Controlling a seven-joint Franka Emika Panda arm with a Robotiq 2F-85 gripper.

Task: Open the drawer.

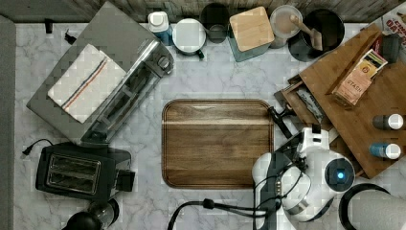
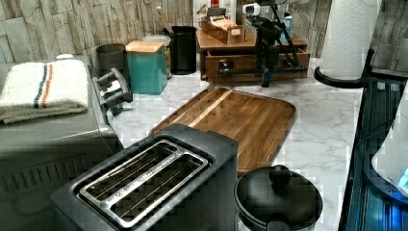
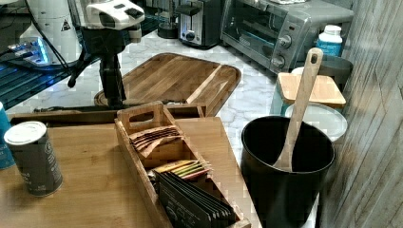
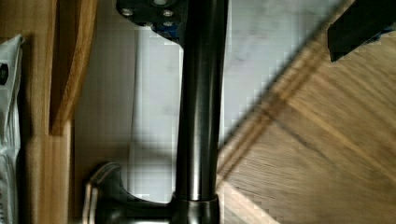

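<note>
On my marble bench [image 1: 225,81]: wooden tray [image 1: 218,143] at centre, toaster oven [image 1: 103,81] bearing a folded towel [image 1: 86,82], black toaster [image 1: 79,173], teal canister [image 1: 250,32], black utensil pot [image 3: 285,175].

White Panda arm low at the top view's lower right, wrist [image 1: 313,143] reaching out from the base. Gripper [image 2: 267,79] points straight down in the left view, black fingers hanging below the white hand. Right view: same vertical pose, white hand [image 3: 113,13] on top, dark fingers [image 3: 111,80] running down wide apart. Wrist view: two black fingertips [image 4: 154,11] apart, one each side of a dark bar, neither visibly pressing on it
</note>
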